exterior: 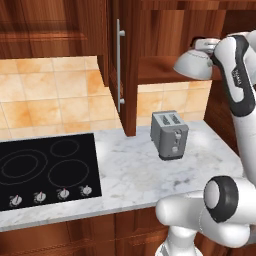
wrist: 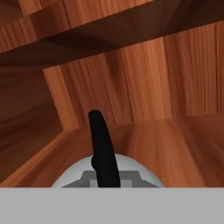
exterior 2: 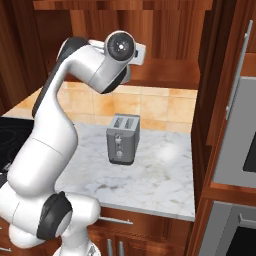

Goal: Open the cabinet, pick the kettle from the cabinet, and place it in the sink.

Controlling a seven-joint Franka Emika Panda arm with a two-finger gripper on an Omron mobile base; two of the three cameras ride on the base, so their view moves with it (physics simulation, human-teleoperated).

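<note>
The kettle [exterior: 196, 63], a squat silver-grey metal pot, sits in the upper right of the left base view, level with the front edge of the wooden shelf [exterior: 170, 70] inside the open cabinet [exterior: 131, 65]. Its rounded body tilts and juts out past the shelf edge, partly hidden behind the robot's white forearm. In the hand view the kettle's grey top [wrist: 109, 175] fills the bottom centre, and its black arched handle [wrist: 103, 146] rises up the middle of the frame, with the cabinet's wooden back wall and floor behind it. The fingers are pressed almost together; they appear to be pinching the kettle's black handle, though the fingertips themselves cannot be made out.

The cabinet door [exterior: 120, 65] stands swung open in the upper middle of the left base view, its long silver bar handle [exterior: 119, 62] running vertically along it.

Below the cabinet, a boxy grey two-slot toaster [exterior: 169, 134] stands upright on the white marble counter [exterior: 135, 175], near the centre of both base views. A black glass cooktop [exterior: 47, 170] with ring marks and a row of knobs lies in the lower left of the left base view. Orange-beige tiles [exterior: 50, 95] cover the wall behind the counter.
</note>
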